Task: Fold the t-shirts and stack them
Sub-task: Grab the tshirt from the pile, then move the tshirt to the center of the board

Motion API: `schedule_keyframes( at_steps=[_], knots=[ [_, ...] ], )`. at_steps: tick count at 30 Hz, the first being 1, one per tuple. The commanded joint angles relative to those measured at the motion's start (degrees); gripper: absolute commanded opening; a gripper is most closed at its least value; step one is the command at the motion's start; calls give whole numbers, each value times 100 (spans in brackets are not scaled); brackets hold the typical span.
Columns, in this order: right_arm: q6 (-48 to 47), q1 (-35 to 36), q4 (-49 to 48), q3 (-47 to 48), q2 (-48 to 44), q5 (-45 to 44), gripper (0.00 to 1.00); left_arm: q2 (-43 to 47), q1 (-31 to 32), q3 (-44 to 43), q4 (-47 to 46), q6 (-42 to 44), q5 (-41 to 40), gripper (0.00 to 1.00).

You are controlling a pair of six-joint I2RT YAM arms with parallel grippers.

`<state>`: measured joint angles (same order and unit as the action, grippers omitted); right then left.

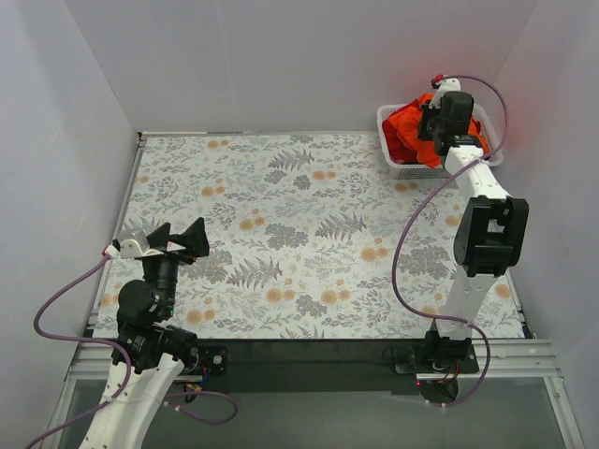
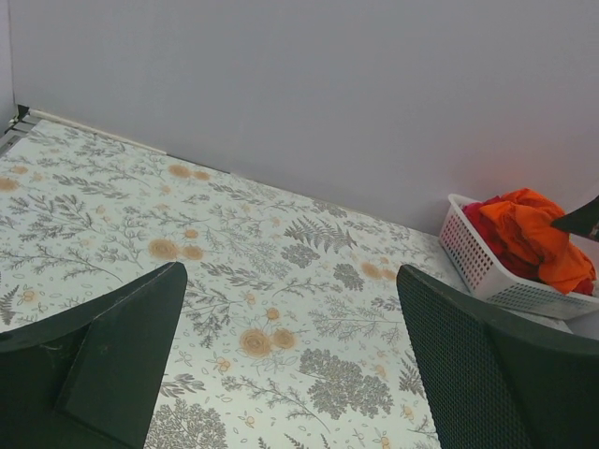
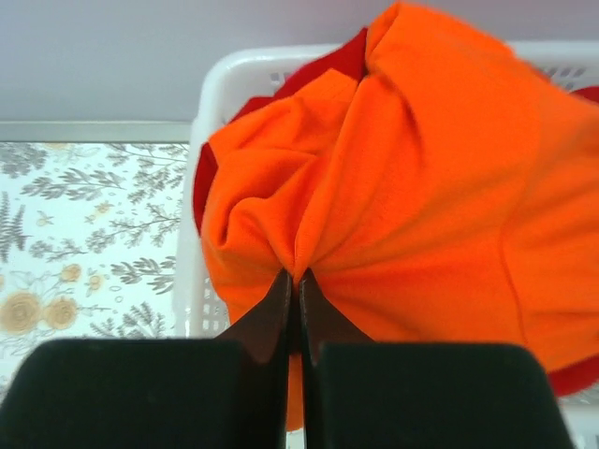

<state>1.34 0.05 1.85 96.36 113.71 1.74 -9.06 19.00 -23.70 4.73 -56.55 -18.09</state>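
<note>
Black fingers of the right tool (image 3: 293,281) meet tip to tip on a gathered fold of the orange t-shirt (image 3: 421,187), clamping the cloth where it bunches at the near side of the white mesh basket (image 3: 217,77). Taking a ridge of fabric rather than a flat patch looks chosen so that the shirt can be drawn up and out of the basket in one piece. The orange t-shirt lies heaped on top inside the basket. The deeper red t-shirts (image 3: 342,56) show under it along the basket's rim; I cannot tell how many there are, since most of the pile is covered. Well apart from the basket, across the patterned tabletop (image 1: 309,234), the left tool (image 2: 290,273) hangs above the surface with its fingers spread wide and nothing between them. It is likely waiting to take a corner once a shirt is laid out. Every shirt in view is in the basket, so folding and stacking are not yet begun.
</note>
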Motion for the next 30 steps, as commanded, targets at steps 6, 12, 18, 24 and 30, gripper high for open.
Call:
schedule_keyframes(
  at_steps=[6, 12, 18, 24, 30],
  knots=[
    [-407, 302, 131, -170, -2133, 677, 1, 97, 24, 6, 54, 83, 77, 94],
    [-319, 881, 211, -161, -2889, 1327, 1, 185, 16, 6, 54, 66, 95, 94],
    [313, 1663, 71, -152, -3127, 2179, 1, 203, 33, -3, 63, 48, 165, 94],
    [1200, 2612, -483, -459, -3030, 2472, 1, 107, 33, -11, 54, 4, 376, 93],
    [2123, 3562, -1010, -724, -2715, 2480, 1, -279, 33, -108, 37, -13, 728, 93]
  ],
)
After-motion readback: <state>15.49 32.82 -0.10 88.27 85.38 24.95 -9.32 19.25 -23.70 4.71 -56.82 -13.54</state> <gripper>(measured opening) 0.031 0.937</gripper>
